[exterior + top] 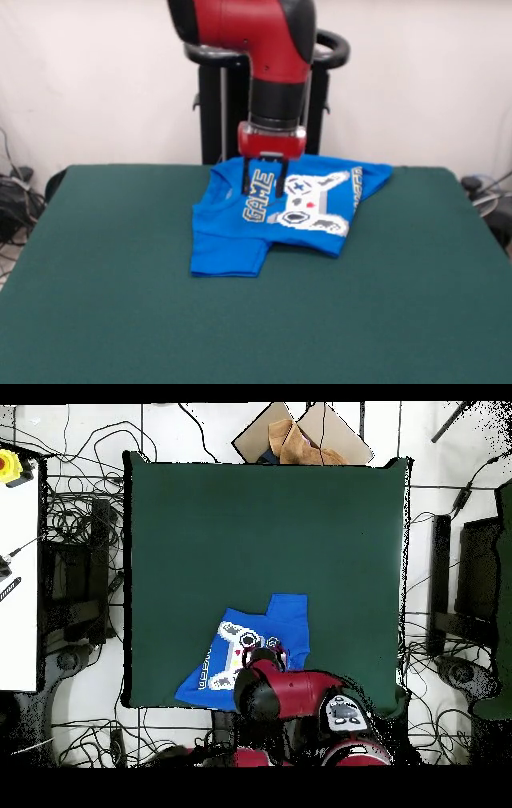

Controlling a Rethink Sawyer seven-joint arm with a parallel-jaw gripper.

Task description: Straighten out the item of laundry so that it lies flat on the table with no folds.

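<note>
The blue T-shirt (pixel 232 240) lies crumpled on the green table (pixel 120 280), close to the robot's side. Its white controller print and "GAME" face up. The right part is folded over, so the second word runs along that edge. One sleeve sticks out toward the front left. My gripper (pixel 263 192) points straight down over the shirt's "GAME" print. Its two fingers are spread apart with blue cloth showing between them, and the tips are at the cloth. In the overhead view the arm covers part of the shirt (pixel 290 619) near the table's (pixel 260 514) bottom edge.
The black pedestal (pixel 220 104) stands just behind the shirt. In the overhead view a cardboard box (pixel 300 434) lies past the table's far edge, a white bench (pixel 18 584) stands at the left, and cables lie on the floor all around.
</note>
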